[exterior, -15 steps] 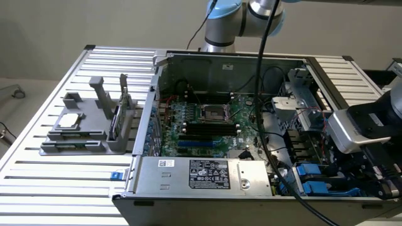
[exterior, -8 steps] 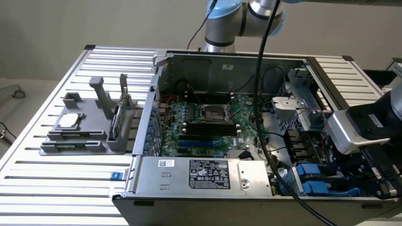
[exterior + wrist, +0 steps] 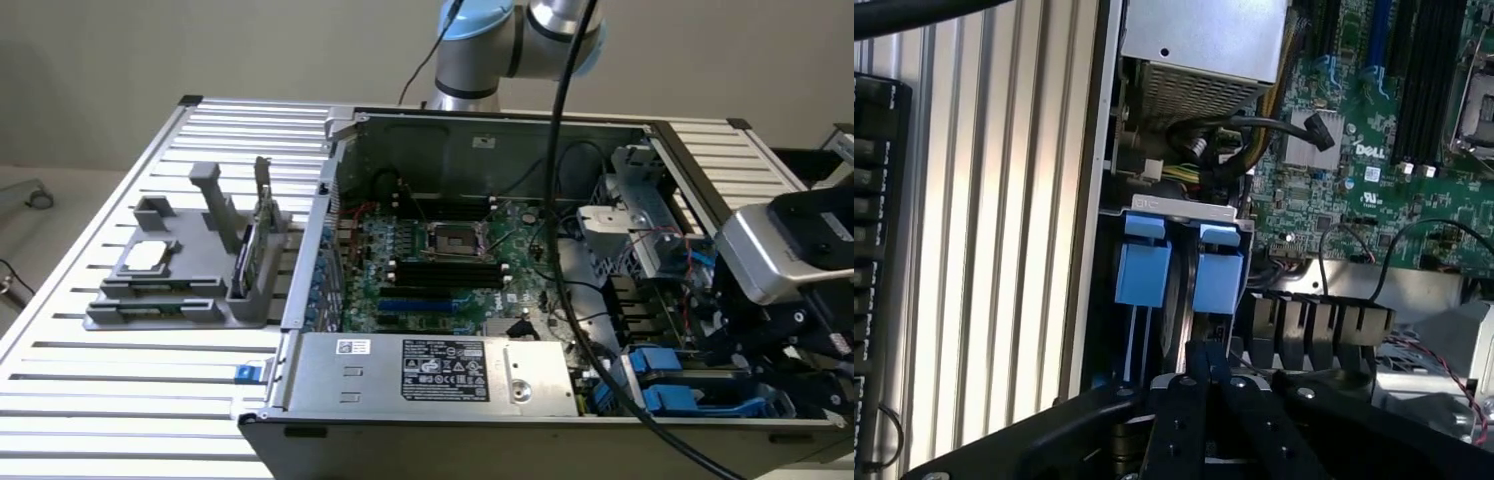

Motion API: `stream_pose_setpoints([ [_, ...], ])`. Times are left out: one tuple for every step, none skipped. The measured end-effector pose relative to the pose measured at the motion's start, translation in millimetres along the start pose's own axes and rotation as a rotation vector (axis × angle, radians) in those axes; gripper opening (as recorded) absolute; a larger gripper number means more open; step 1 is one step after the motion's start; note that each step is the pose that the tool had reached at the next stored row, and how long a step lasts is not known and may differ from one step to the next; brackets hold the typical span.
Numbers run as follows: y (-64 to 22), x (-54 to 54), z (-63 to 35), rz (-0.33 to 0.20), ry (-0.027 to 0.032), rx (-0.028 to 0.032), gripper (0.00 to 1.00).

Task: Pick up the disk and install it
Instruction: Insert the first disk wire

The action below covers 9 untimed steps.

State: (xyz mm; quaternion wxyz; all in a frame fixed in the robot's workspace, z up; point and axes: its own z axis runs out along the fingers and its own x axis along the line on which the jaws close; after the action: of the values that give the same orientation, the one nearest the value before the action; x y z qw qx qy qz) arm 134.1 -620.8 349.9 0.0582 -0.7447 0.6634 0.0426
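Slatted aluminium tabletop [image 3: 80, 400] spans the exterior view's left; rightward stands the open grey computer case [image 3: 467, 130]. We find the blue-framed silver-grey disk [image 3: 1154, 278] seated in its corner bay, long axis running straight ahead of the black gripper [image 3: 1199, 352]. The jaws look narrow and hold nothing. Bay walls crowd both flanks.

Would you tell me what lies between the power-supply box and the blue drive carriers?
A bundle of cables fills the stretch between power-supply box and blue drive carriers, as the wrist view shows.

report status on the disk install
gripper at the drive bay. blue-framed disk stands in a slot right by it. black cables close beside the bay.
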Motion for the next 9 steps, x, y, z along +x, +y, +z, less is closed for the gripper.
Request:
stream_pose_setpoints([
  [-0.1, -0.3, -2.9, 0.003, -0.0008, -0.0007, 0.17],
  [-0.1, -0.5, -5.2, 0.006, -0.0012, -0.0010, 0.24],
  [-0.2, -0.8, -7.1, 0.011, -0.0018, -0.0013, 0.24],
  [-0.2, -0.9, -7.9, 0.018, -0.0031, -0.0011, 0.31],
  [-0.3, -0.9, -8.2, 0.027, -0.0041, 0.0001, 0.36],
  [-0.3, -0.9, -8.3, 0.040, -0.0041, 0.0018, 0.36],
  [-0.3, -1.0, -8.3, 0.052, -0.0038, 0.0035, 0.43],
  [-0.3, -1.0, -8.5, 0.065, -0.0032, 0.0052, 0.43],
  [-0.2, -1.0, -8.5, 0.079, -0.0029, 0.0070, 0.43],
])
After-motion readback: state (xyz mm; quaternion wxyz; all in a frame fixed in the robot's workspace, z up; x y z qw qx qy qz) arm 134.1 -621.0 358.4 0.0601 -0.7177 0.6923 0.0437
